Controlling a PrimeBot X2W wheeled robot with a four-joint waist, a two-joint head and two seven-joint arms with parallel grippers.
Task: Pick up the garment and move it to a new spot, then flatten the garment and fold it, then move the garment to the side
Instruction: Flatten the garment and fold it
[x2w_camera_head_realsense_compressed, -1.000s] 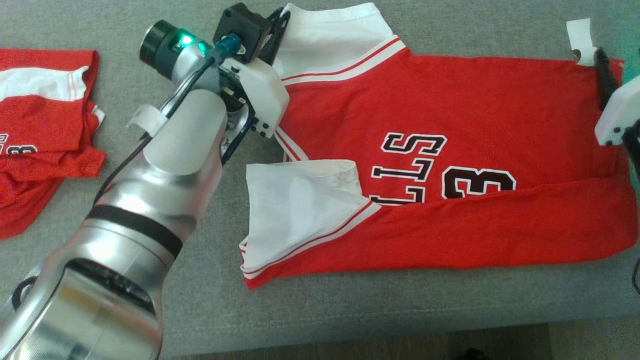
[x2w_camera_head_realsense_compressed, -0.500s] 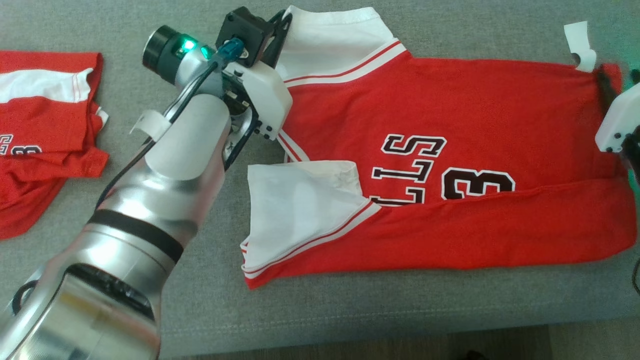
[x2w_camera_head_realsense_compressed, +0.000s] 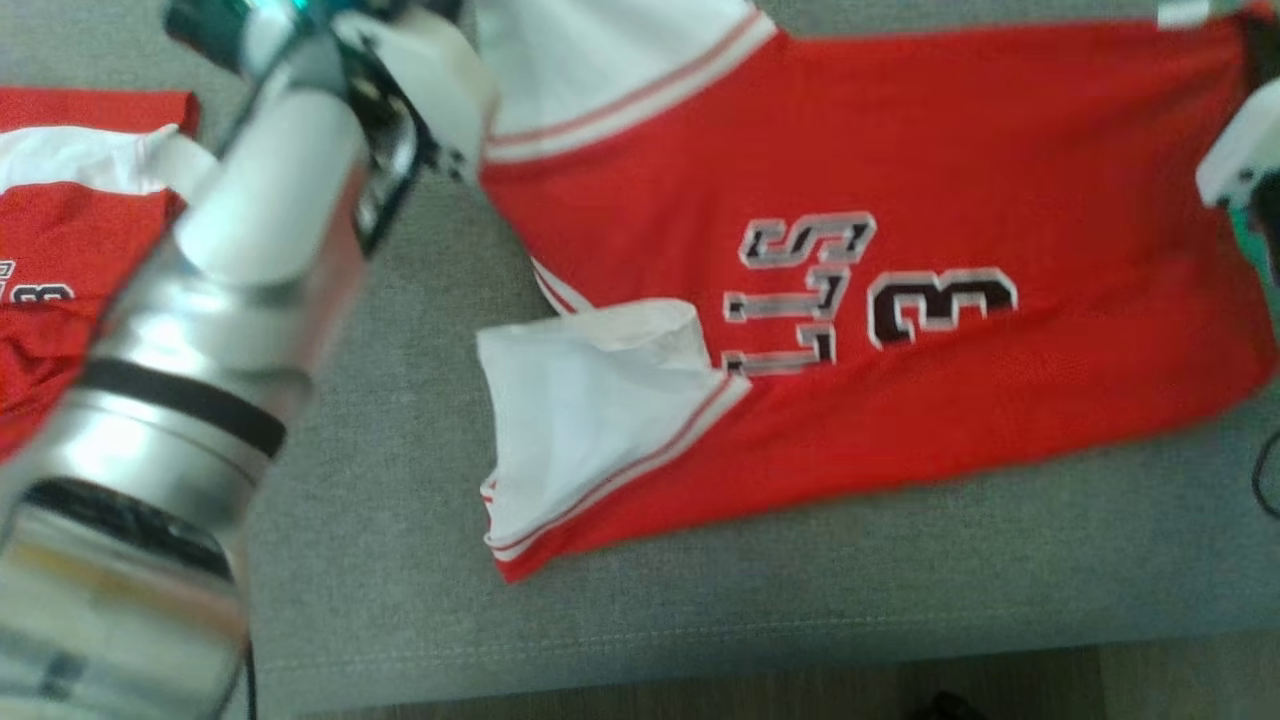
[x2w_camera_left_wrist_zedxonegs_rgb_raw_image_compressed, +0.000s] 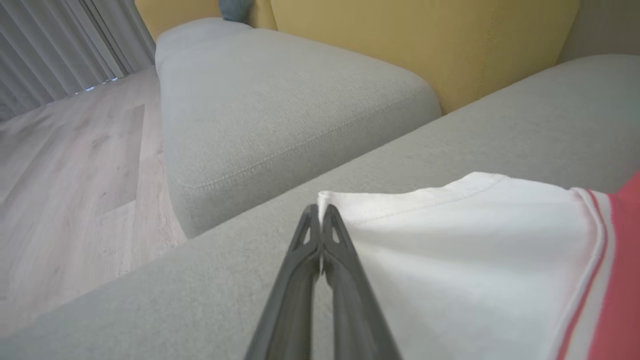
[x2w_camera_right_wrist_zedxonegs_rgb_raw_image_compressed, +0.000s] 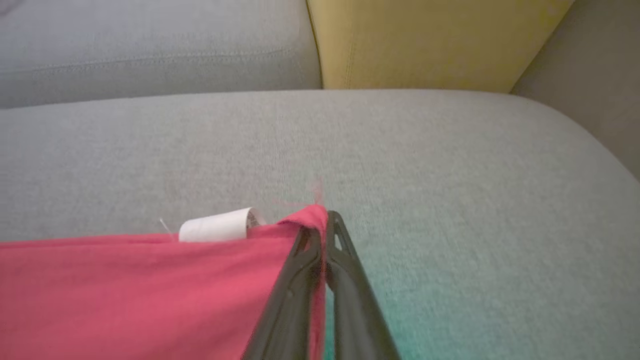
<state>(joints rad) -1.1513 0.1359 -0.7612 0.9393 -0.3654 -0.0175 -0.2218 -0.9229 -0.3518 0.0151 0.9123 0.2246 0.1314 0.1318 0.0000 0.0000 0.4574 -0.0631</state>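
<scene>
Right end effector (x2w_camera_right_wrist_zedxonegs_rgb_raw_image_compressed: 324, 220) has clamped the jersey (x2w_camera_head_realsense_compressed: 950, 150) lettered "LLS 3".

garment (x2w_camera_head_realsense_compressed: 900, 150), red, print in black with white outline: letters (x2w_camera_head_realsense_compressed: 800, 290) "lls" stacked, motion-blurred; large "3" (x2w_camera_head_realsense_compressed: 940, 305) beside them. second garment (x2w_camera_head_realsense_compressed: 70, 230) at left: cut-off figure, maybe "8", unsure.

Bare cushion (x2w_camera_head_realsense_compressed: 800, 600) before the garment (x2w_camera_head_realsense_compressed: 900, 150); red pile (x2w_camera_head_realsense_compressed: 60, 300) blocks left
</scene>
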